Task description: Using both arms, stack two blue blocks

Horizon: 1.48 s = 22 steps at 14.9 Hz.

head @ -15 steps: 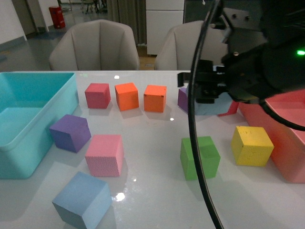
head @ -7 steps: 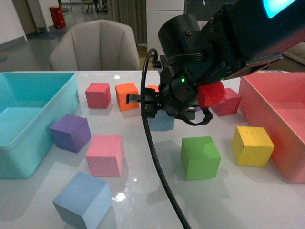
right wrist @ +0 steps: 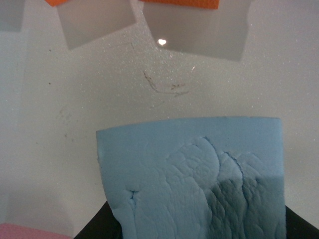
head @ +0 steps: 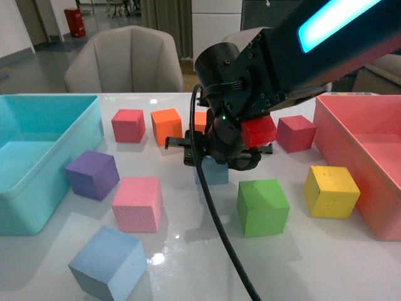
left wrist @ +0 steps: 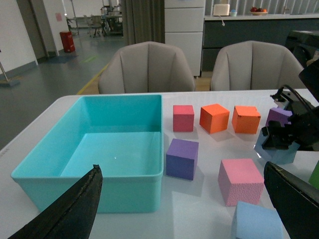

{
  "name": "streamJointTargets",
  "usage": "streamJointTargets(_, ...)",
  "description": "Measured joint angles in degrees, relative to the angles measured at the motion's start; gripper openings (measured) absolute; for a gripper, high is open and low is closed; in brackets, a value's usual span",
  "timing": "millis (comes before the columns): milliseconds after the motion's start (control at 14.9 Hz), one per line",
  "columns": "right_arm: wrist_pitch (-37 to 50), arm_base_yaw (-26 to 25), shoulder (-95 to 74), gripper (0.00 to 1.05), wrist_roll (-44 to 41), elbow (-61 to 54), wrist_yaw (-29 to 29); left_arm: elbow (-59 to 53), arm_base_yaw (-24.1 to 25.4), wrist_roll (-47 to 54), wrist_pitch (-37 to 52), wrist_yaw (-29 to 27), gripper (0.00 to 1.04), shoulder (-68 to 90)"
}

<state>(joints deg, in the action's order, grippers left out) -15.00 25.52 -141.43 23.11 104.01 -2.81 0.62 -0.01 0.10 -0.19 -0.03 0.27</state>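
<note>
One blue block is held in my right gripper, which is shut on it just above the table's middle. It fills the lower middle of the right wrist view, and dark fingers show at its sides. It also shows in the left wrist view. The second blue block lies free at the table's near left and shows in the left wrist view. My left gripper is open and empty, back from the cubes. It is out of the front view.
A turquoise bin stands at the left and a pink-red bin at the right. A purple cube, pink cube, green cube, yellow cube, red cube and orange cube lie around.
My right arm has swung from the back right to the table's middle, carrying the blue block leftward and lower. The free cubes have not moved.
</note>
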Motion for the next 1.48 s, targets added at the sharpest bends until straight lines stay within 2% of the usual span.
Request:
streamJointTargets(202, -1.0, 0.0, -0.9, 0.45, 0.0, 0.8, 0.9, 0.0, 0.0, 0.0, 0.0, 0.0, 0.98, 0.0)
streamJointTargets(337, -1.6, 0.1, -0.9, 0.68, 0.0, 1.0, 1.3, 0.0, 0.0, 0.0, 0.0, 0.0, 0.98, 0.0)
streamJointTargets(404, -1.7, 0.1, -0.9, 0.9, 0.3, 1.1, 1.3, 0.0, 0.0, 0.0, 0.0, 0.0, 0.98, 0.0)
streamJointTargets(471, -0.3, 0.0, -0.5, 0.98, 0.9, 0.6, 1.4, 0.0, 0.0, 0.0, 0.0, 0.0, 0.98, 0.0)
streamJointTargets(808, 6.8, -0.8, 11.9, 0.98, 3.1, -9.7, 1.2, 0.0, 0.0, 0.0, 0.0, 0.0, 0.98, 0.0)
streamJointTargets(875, 10.5, -0.9, 16.2, 0.98, 3.3, -14.3, -0.4, 0.0, 0.0, 0.0, 0.0, 0.0, 0.98, 0.0)
streamJointTargets(1077, 27.4, -1.6, 32.9, 0.98, 3.3, -33.4, -10.3, 0.0, 0.0, 0.0, 0.0, 0.0, 0.98, 0.0)
streamJointTargets(1212, 35.3, -1.0, 43.1, 0.98, 1.7, -43.7, -15.2, 0.0, 0.0, 0.0, 0.0, 0.0, 0.98, 0.0)
streamJointTargets(1279, 38.8, -0.7, 48.2, 0.98, 0.2, -48.9, -18.2, 0.0, 0.0, 0.0, 0.0, 0.0, 0.98, 0.0)
streamJointTargets(1481, 41.5, -0.3, 52.7, 0.98, -1.4, -53.9, -20.4, 0.0, 0.0, 0.0, 0.0, 0.0, 0.98, 0.0)
